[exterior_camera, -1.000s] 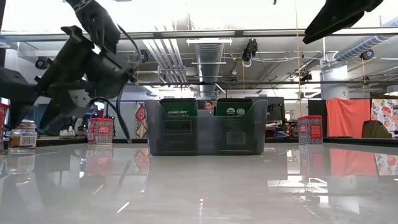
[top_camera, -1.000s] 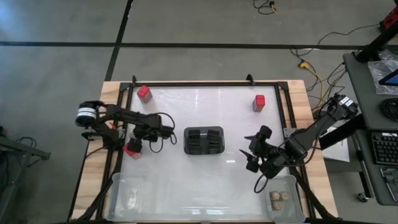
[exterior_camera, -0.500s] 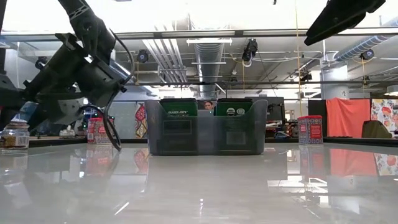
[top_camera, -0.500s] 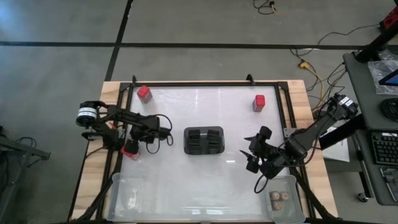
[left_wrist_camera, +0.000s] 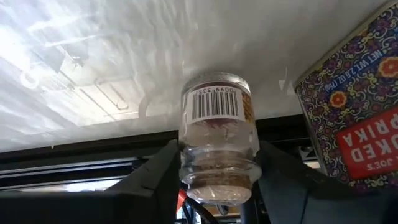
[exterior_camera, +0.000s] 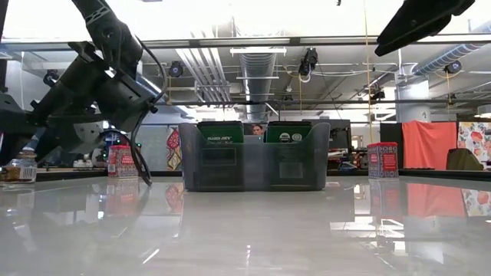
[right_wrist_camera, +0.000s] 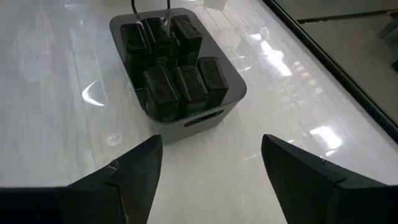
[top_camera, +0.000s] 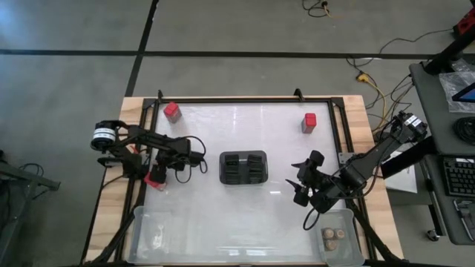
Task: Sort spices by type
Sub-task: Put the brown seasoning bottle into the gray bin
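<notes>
At the near edge of the bench [top_camera: 245, 222] sit two clear bins: the right bin [top_camera: 355, 241] holds a few round tan-topped jars [top_camera: 333, 236], the left bin [top_camera: 152, 230] something pale I cannot make out. Just beyond the right bin, the right tool [top_camera: 300, 187] hangs above the bench with its fingers spread and nothing between them, pointing at the dark slotted holder [top_camera: 243, 167] in the middle. At the left edge, the left tool [left_wrist_camera: 214, 180] has its fingers against both sides of a small barcoded jar [left_wrist_camera: 219, 140], with a red box [left_wrist_camera: 354, 124] just beside it. Two more red boxes stand at the far left [top_camera: 172, 111] and far right [top_camera: 309, 122].
</notes>
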